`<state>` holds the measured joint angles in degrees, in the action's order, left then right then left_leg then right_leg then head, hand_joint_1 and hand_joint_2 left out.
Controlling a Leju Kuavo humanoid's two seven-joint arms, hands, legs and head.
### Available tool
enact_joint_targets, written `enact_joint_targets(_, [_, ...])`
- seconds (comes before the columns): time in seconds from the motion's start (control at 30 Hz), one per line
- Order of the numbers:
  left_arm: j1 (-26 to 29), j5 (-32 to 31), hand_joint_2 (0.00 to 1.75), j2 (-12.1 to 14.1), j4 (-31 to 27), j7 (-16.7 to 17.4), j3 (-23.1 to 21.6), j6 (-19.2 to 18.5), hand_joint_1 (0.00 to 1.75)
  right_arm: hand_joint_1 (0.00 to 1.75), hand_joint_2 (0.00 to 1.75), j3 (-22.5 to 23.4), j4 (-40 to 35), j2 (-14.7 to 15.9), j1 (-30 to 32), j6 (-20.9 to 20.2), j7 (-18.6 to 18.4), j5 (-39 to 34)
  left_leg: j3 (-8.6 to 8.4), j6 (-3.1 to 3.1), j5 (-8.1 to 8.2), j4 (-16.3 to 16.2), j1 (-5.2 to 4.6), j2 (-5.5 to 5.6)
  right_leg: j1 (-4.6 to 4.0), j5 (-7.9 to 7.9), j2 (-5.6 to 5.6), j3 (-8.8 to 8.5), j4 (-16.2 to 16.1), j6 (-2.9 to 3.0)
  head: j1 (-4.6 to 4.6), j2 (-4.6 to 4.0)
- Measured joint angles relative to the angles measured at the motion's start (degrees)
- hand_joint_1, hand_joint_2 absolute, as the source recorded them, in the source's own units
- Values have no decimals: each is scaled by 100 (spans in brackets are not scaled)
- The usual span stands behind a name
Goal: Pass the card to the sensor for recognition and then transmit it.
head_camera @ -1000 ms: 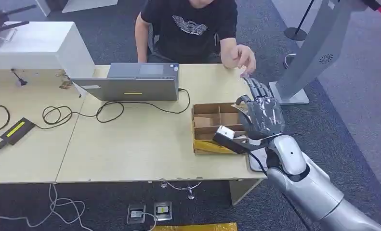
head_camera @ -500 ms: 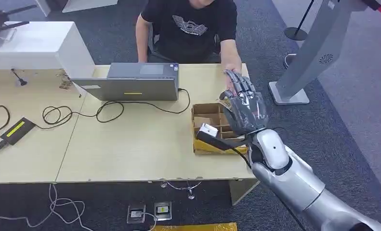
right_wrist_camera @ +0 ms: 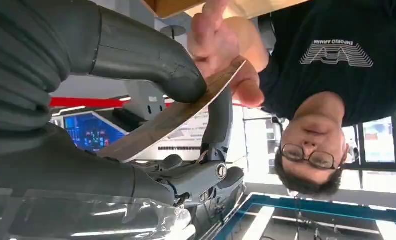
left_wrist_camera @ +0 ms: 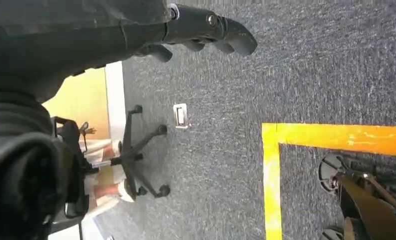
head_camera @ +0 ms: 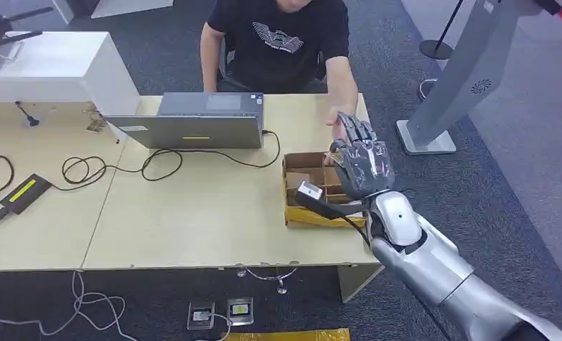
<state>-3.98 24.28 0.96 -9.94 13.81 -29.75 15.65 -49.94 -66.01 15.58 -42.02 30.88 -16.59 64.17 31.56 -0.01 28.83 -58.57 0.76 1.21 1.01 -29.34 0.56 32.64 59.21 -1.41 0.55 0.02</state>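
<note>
One card (right_wrist_camera: 175, 117) pinched under the right hand (head_camera: 361, 162) thumb, one person's hand (right_wrist_camera: 221, 42) gripping its far end, one laptop (head_camera: 192, 121), left hand (left_wrist_camera: 206, 30) fingers loosely curled, empty

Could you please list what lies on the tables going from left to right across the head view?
Black power adapter → coiled black cable → grey laptop → cardboard box → right robot hand, raised over the box's far right corner.
</note>
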Motion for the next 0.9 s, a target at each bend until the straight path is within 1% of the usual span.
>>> enact_joint_targets(0.1, [0, -79, 0, 9, 0, 0, -39, -22, 0, 175, 175, -13, 191, -66, -90, 7, 68, -77, 0, 0, 0, 0, 0, 0, 0, 0, 0, 0, 1, 0, 0, -2])
enact_joint_targets(0.3, [0, -85, 0, 24, 0, -7, -98, -63, 0, 175, 175, -26, 501, -171, -221, 61, 83, -107, 0, 0, -1, 0, 0, 0, 0, 0, -1, 0, 0, 0, 0, -2])
enact_joint_targets(0.33, [0, -77, 0, 24, 0, -20, -98, -70, 0, 162, 175, -26, 538, -179, -237, 63, 46, -48, 1, 0, -1, 0, 0, 0, 0, 0, 0, 1, 0, 0, 0, -2])
enact_joint_targets(0.37, [0, -70, 0, 24, 0, -31, -101, -81, 0, 73, 175, -26, 573, -181, -252, 68, 4, -9, 1, 0, 0, 0, 0, 0, 0, 0, 0, 2, 0, 0, -2, -2])
enact_joint_targets(0.4, [0, -68, 0, 24, 0, -46, -103, -92, 0, 9, 175, -29, 612, -186, -262, 81, -30, 35, 2, 0, 0, 0, 0, 0, 1, 0, 0, 3, 0, 0, 0, -2])
enact_joint_targets(0.43, [0, -66, 0, 24, 0, -59, -109, -118, 0, 0, 175, -29, 654, -188, -273, 105, -66, 66, 2, 0, 0, -1, 0, 0, 1, 0, 0, 3, 0, 0, 0, -2])
enact_joint_targets(0.6, [0, -101, 0, 42, 0, -74, -192, -153, 0, 0, 175, -29, 813, -188, -282, 179, -173, 234, 3, 0, 0, 0, 0, 0, 0, 0, 0, 4, 0, 0, 0, -2])
enact_joint_targets(0.8, [-2, -216, 0, 55, 0, -103, -262, -197, 0, 0, 175, -31, 944, -199, -293, 186, -170, 347, 3, 0, 0, 0, 0, -1, 0, 0, 0, 4, 0, 0, 0, -2])
enact_joint_targets(0.87, [-1, -280, 0, 57, 0, -107, -339, -214, 0, 0, 175, -35, 1019, -234, -317, 179, -116, 271, 3, 0, 0, 0, 0, -1, 0, 0, 0, 4, 0, 0, 0, -2])
enact_joint_targets(0.9, [-2, -323, 0, 59, 0, -111, -374, -249, 0, 0, 175, -33, 1049, -247, -323, 147, -28, 103, 2, 0, 0, 0, 0, -1, 0, 0, 1, 4, 1, 0, -2, 0])
